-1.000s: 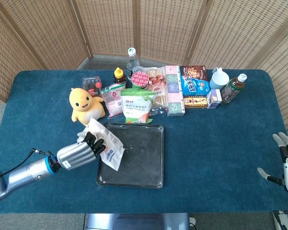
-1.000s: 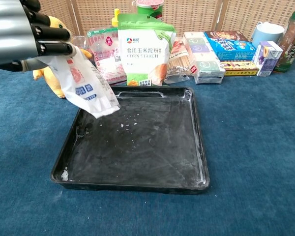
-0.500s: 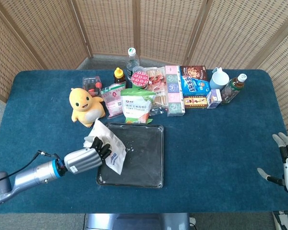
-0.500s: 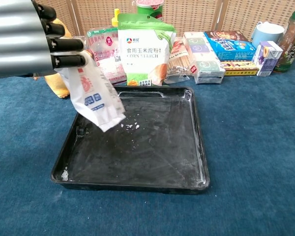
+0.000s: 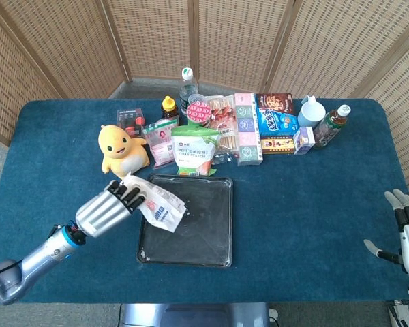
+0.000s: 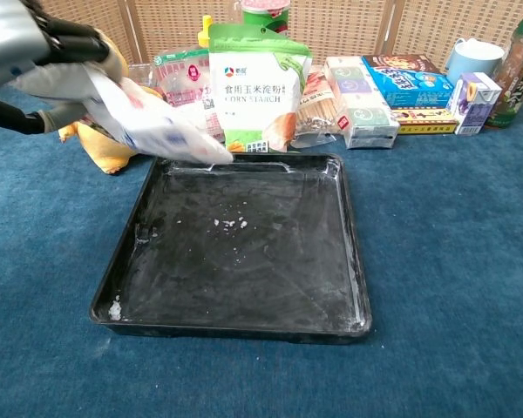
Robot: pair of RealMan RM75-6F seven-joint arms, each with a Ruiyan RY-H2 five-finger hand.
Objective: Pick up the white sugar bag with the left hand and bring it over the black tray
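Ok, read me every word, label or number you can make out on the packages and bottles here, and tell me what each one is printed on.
"CORN STARCH": on the green-and-white standing pouch behind the black metal tray, under the Chinese characters "食用玉米淀粉".
White sugar bag held by the left hand: blue and red print, blurred.
Blue cookie box, pastel stacked boxes, green bottle: print too small to read.

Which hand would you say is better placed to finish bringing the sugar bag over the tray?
The left hand: it already holds the white sugar bag at the black tray's left edge. The right hand sits empty, far across the table.
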